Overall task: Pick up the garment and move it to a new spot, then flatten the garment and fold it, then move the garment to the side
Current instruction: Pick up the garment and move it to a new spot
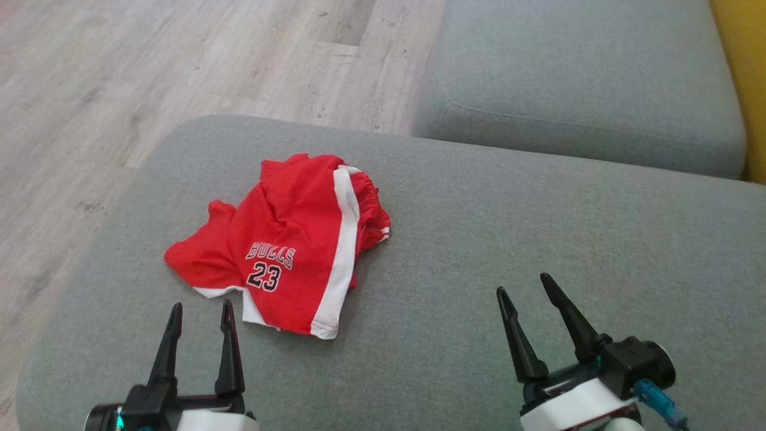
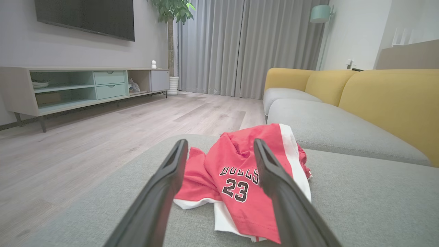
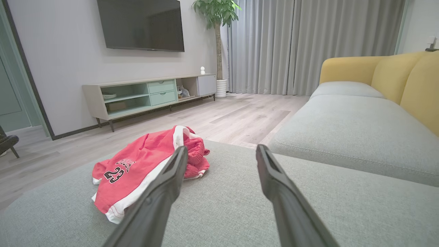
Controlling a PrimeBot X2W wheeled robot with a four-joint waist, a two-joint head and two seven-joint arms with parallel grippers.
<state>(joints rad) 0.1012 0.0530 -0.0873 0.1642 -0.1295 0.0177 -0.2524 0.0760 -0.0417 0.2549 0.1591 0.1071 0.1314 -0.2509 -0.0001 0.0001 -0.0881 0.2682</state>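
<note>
The wooden floor (image 1: 119, 90) runs along the far left, beside the near grey cushion (image 1: 508, 239). At the lower left of the head view the left jaws stand apart and empty, tips just short of the near hem of the garment (image 1: 287, 251). This is a pair of red shorts with white side stripes and BULLS 23 printed on one leg. It lies crumpled on the left half of that cushion, and neither arm touches it. Well to its right the right jaws, also apart and empty, hover over bare fabric. A second grey cushion (image 1: 574, 72) lies beyond, at the upper right. The pick-up, the first step, looks not yet begun. Next, I judge, the left jaws need to reach forward and down to pinch a raised fold. Count: one garment, two pairs of jaws, two cushions
</note>
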